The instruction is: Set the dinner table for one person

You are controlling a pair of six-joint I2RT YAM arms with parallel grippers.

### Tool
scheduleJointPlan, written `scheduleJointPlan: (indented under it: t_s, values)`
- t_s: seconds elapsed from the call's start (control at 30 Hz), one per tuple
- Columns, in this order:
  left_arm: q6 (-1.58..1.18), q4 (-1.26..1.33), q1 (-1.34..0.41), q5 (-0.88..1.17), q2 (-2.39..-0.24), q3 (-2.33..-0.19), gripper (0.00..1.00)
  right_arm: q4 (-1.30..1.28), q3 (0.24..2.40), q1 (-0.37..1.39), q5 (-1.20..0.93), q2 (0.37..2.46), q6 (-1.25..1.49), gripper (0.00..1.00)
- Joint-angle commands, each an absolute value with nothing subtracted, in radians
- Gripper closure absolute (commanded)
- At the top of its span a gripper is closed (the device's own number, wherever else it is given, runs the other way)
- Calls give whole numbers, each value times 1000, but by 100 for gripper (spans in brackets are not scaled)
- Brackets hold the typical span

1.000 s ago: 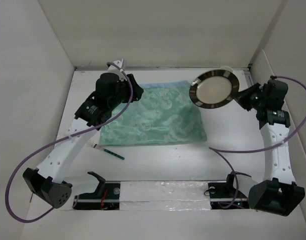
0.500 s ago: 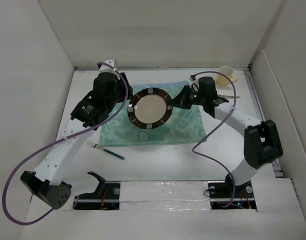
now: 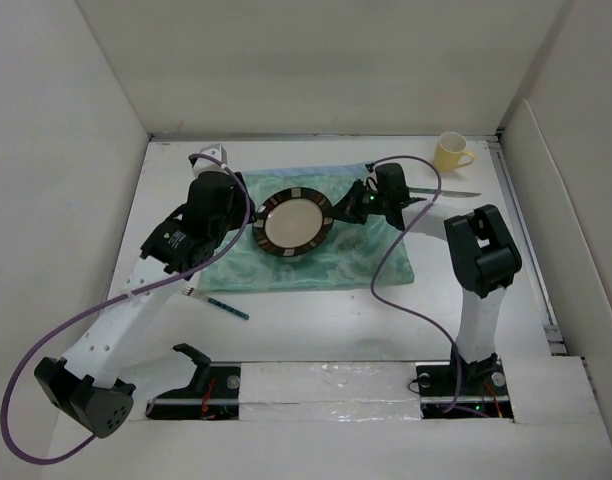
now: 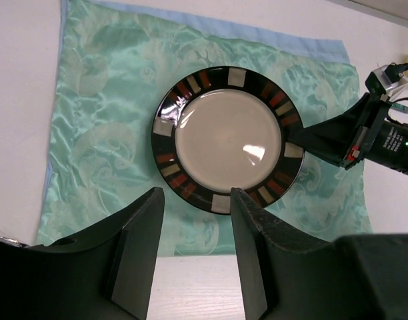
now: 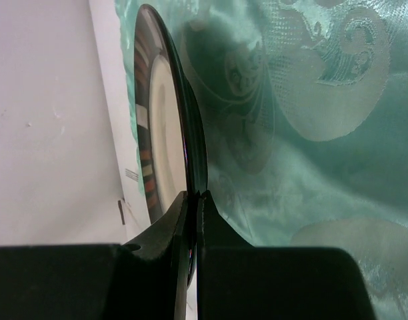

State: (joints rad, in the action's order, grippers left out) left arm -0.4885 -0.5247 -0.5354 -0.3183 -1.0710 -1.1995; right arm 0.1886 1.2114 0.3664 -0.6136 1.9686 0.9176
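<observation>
A round plate (image 3: 294, 222) with a cream centre and a dark striped rim is over the middle of the mint-green placemat (image 3: 326, 262) on the white dinner table (image 3: 316, 320). My right gripper (image 3: 348, 209) is shut on the plate's right rim. In the right wrist view the jaws (image 5: 194, 195) pinch the rim, and the plate (image 5: 161, 133) stands edge-on against the placemat (image 5: 311, 133); I cannot tell whether it rests on the cloth. My left gripper (image 3: 236, 215) is open and empty, above the mat left of the plate. Its wrist view shows its gripper (image 4: 197, 253) still well above the plate (image 4: 227, 140).
A yellow mug (image 3: 449, 150) stands at the back right. A knife (image 3: 441, 192) lies right of the placemat. A teal-handled fork (image 3: 214, 300) lies on the table near the mat's front left corner. White panels wall the table.
My right gripper carried the plate from the back right leftwards over the placemat and lowered it toward the middle. The left arm shifted slightly.
</observation>
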Motion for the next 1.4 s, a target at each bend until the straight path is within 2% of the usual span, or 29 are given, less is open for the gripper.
scheduleJointPlan:
  t_s: [0.0,0.23,0.27,0.33,0.37,0.47,0.6,0.77,0.83,0.87,0.9,0.93,0.97,1.03,1.07,1.1,1.23,1.27,1.33,1.37]
  values:
    - [-515,-497,-535,-330,-1054,-1163,59,400,1264,382,-689,1959,988,100]
    - [-514,-466,-535,-311,-1075,-1141,59,338,1226,382,-641,2005,937,99]
    - [-511,-465,-535,-311,-1080,-1143,59,319,1226,382,-632,2003,908,90]
    - [-505,-462,-535,-314,-1089,-1149,59,266,1224,382,-617,2002,888,78]
    - [-502,-456,-535,-314,-1092,-1149,59,250,1223,382,-609,1997,870,68]
    - [-492,-448,-535,-316,-1103,-1157,59,135,1242,382,-574,1983,797,50]
    - [-474,-434,-535,-316,-1124,-1175,59,-73,1289,382,-482,1933,703,39]
    - [-446,-419,-535,-308,-1149,-1209,59,-218,1330,313,-425,1821,600,37]
    - [-436,-416,-535,-299,-1160,-1226,59,-282,1377,255,-405,1787,569,43]
    - [-425,-410,-535,-290,-1161,-1229,59,-294,1400,230,-393,1763,551,71]
    - [-422,-403,-535,-282,-1166,-1232,62,-323,1426,203,-364,1755,543,90]
    - [-416,-399,-535,-258,-1167,-1232,64,-337,1452,142,-282,1747,543,100]
    - [-411,-387,-535,-239,-1170,-1232,66,-354,1524,109,-250,1752,540,100]
    - [-397,-374,-535,-189,-1173,-1224,95,-441,1624,34,-118,1782,532,100]
    - [-399,-374,-535,-183,-1173,-1220,100,-474,1734,17,-62,1825,513,100]
    - [-406,-361,-535,-175,-1152,-1195,100,-558,1837,-15,42,1874,511,100]
    - [-400,-310,-535,-138,-1111,-1157,100,-613,1986,-60,184,1962,515,99]
    - [-397,-310,-535,-130,-1109,-1157,100,-626,2021,-78,193,1989,520,88]
    - [-390,-314,-535,-120,-1112,-1158,90,-690,2143,-90,204,2081,525,72]
    - [-387,-319,-535,-118,-1117,-1158,84,-718,2181,-91,209,2112,529,57]
